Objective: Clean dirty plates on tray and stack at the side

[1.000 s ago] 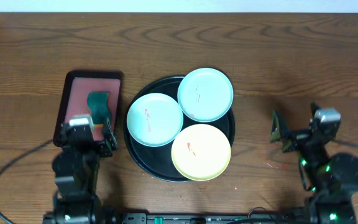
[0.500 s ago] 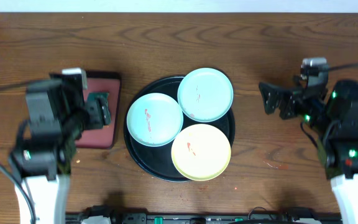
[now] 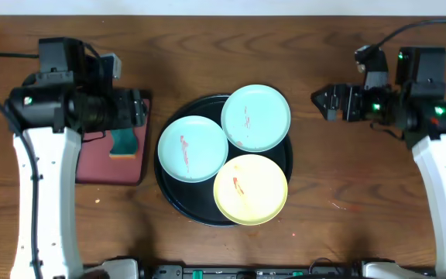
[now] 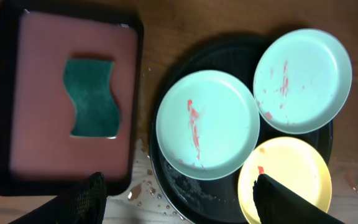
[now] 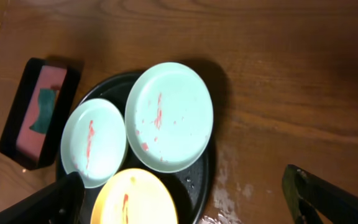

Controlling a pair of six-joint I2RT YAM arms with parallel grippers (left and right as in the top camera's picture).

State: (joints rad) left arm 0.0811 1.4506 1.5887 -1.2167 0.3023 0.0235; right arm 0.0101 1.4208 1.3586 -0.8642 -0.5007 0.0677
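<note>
The black round tray (image 3: 166, 188) holds three plates with red smears: a mint plate (image 3: 193, 149) at left, a mint plate (image 3: 255, 117) at the back overlapping the rim, and a yellow plate (image 3: 251, 189) at the front. My left gripper (image 3: 135, 108) is open and empty, high over the red tray's back right corner. In its wrist view (image 4: 179, 205) the fingers (image 4: 82, 202) frame the plates. My right gripper (image 3: 326, 101) is open and empty, in the air right of the back mint plate. Its wrist view (image 5: 185, 205) shows all three plates.
A small red rectangular tray (image 3: 91, 163) left of the black tray holds a green sponge (image 3: 122, 142), also in the left wrist view (image 4: 92, 98). Water drops (image 4: 143, 186) lie between the trays. A wet patch (image 5: 229, 180) lies right of the black tray.
Both arms have risen from the table's front edge and swung toward the back. The left gripper now hangs over the red tray; the right gripper has moved left toward the plates.
</note>
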